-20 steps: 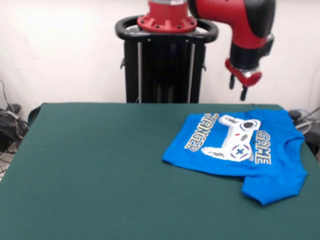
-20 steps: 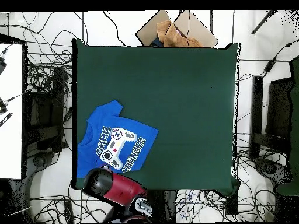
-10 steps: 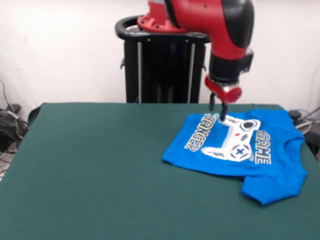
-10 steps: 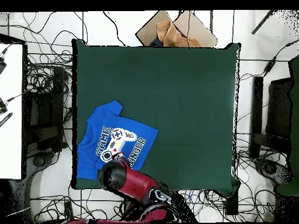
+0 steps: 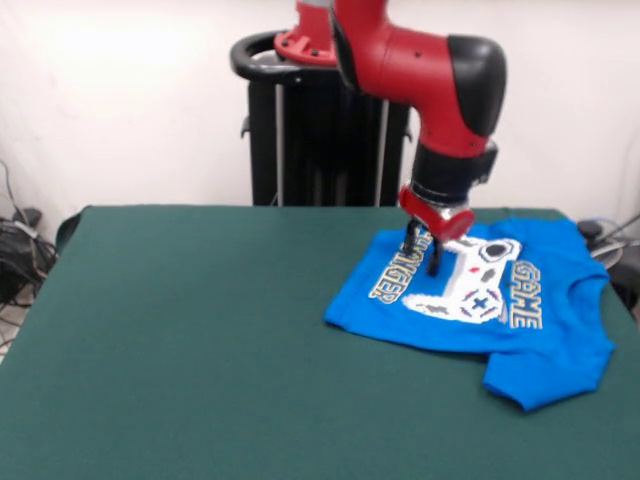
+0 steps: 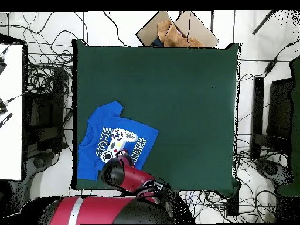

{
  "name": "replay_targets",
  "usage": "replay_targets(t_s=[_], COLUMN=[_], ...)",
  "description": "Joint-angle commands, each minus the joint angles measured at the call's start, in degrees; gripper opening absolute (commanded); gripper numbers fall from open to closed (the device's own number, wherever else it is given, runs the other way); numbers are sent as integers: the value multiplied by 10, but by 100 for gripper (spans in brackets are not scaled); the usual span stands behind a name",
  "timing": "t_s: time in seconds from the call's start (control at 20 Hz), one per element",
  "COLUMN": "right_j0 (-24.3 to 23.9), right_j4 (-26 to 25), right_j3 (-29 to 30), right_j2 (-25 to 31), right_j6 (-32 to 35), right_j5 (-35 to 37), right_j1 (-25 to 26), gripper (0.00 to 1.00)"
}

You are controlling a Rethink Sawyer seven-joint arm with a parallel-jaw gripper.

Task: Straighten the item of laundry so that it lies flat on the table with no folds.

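Gripper (image 5: 422, 250) has come down slowly: earlier it hung a bit higher, clear of the shirt (image 5: 480, 300); now its tips sit at the "CHANGER" lettering, at or just above the cloth. Fingers (image 5: 434, 257) are fully open, holding nothing. Shirt lies at the tabletop (image 5: 180, 330) corner nearest the pedestal, hasn't shifted; both sleeves show. Looks like a grasp is about to start, so no flattening yet.
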Motion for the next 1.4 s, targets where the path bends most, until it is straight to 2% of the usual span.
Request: replay_targets(t_s=[0.05, 0.2, 0.4, 0.5, 0.6, 0.65, 0.75, 0.95, 1.25, 1.4], right_j0=[-22, -38, -61, -94, -99, -115, -130, -117, -160, -166], right_j4=[-2, -26, -58, -104, -170, -204, -235, -228, -263, -272], right_j3=[-139, -151, -116, -93, -86, -81, -71, -69, -79, -86], right_j2=[8, 4, 10, 39, 36, 50, 66, 57, 111, 125], right_j6=[21, -10, 3, 29, 87, 104, 132, 134, 125, 121], right_j5=[-1, 50, 76, 13, -152, -199, -247, -266, -282, -301], right_j1=[109, 117, 91, 79, 74, 68, 50, 21, 22, 34], gripper=[100, 100, 100, 100, 100, 100, 100, 100, 100, 100])
